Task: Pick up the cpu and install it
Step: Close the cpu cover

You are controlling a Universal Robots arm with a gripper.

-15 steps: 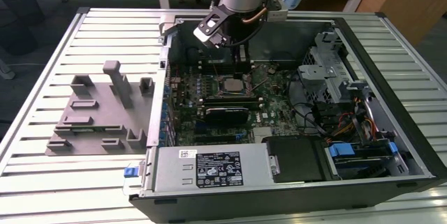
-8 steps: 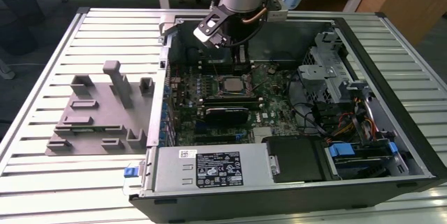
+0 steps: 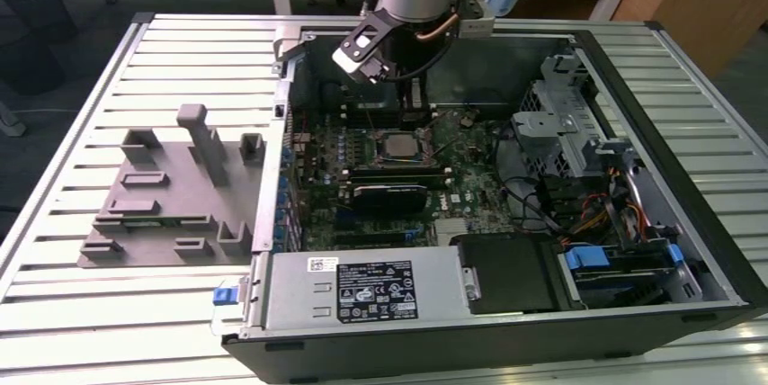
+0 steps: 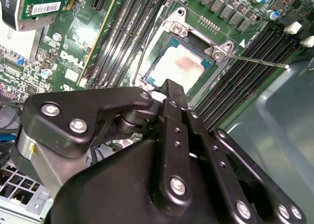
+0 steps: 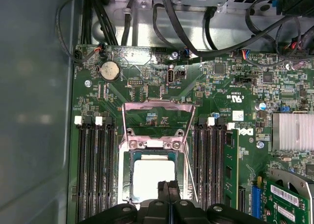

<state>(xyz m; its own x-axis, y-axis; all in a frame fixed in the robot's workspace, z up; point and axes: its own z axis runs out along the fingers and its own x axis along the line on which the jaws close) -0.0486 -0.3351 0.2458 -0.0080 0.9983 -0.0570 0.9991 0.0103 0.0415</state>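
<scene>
So the cpu (image 5: 154, 177) is already sitting flat in the socket (image 5: 128, 182) on the motherboard (image 5: 147, 87), and nothing is holding it. In the second wrist view we get the best look at it (image 4: 182, 64). It has a pale silvery square top with a faint reddish patch near the middle and a thin green rim showing round the metal. It looks level and square with the socket walls. From the exterior view it's (image 3: 394, 145) about mid-board inside the open case.

The gripper (image 5: 168, 186) hangs right over the chip. Its two fingers (image 5: 163, 190) are pressed together with just a seam between them and nothing pinched in there. We honestly can't tell if the tips touch the cpu or float just above it.

The load frame (image 5: 158, 117) is flipped up and open on the far side of the chip, so the top of the cpu is uncovered. The thin lever (image 4: 255, 61) sticks out sideways past the socket corner.

Room is tight on the sides. Memory slots (image 5: 95, 170) run along both flanks of the socket, and beyond one bank the grey case wall (image 5: 34, 111) rises close by. Black cables (image 5: 186, 33) loop over the board's far edge. Straight up above the chip it's open.

Outside the case, the grey fixture (image 3: 162, 196) sits on the slatted table (image 3: 72, 115), well apart from all this.
</scene>
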